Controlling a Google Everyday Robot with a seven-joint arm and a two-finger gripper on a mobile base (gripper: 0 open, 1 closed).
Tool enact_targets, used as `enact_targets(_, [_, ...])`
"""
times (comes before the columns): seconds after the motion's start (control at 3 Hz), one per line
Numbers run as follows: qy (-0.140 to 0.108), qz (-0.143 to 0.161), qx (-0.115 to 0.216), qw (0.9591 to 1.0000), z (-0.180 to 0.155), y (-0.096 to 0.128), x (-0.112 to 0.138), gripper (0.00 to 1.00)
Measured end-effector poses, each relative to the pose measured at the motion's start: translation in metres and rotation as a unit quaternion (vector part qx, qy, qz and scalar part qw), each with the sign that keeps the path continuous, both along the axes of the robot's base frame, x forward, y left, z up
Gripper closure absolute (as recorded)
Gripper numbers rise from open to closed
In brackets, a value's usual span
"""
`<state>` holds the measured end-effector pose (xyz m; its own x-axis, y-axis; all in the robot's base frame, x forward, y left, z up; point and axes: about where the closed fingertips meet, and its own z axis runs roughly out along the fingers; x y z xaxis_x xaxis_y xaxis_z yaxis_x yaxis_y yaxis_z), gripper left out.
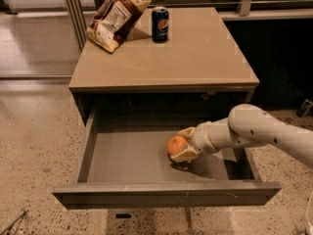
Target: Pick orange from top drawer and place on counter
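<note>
The orange point(176, 145) is in the open top drawer point(127, 156), right of the middle of its grey bottom. My gripper point(180, 144) reaches in from the right. One tan finger point(187, 132) is behind the orange and the other is in front of it, so the gripper is shut on the orange. The orange is at or just above the drawer bottom. The tan counter point(190, 58) lies above and behind the drawer.
A dark blue soda can point(160, 24) and a brown snack bag point(116, 16) stand at the back left of the counter. My white arm point(264, 133) crosses the drawer's right side. Speckled floor lies all around the cabinet.
</note>
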<state>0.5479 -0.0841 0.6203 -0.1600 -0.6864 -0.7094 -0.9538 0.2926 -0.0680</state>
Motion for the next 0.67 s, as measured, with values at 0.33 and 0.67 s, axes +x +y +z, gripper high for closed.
enact_targets(0.33, [0.010,0.008,0.010,0.9999,0.012,0.004,-0.003,1.00])
enact_targets(0.67, [0.029,0.013,0.017,0.9993,0.049,0.010,0.000,1.00])
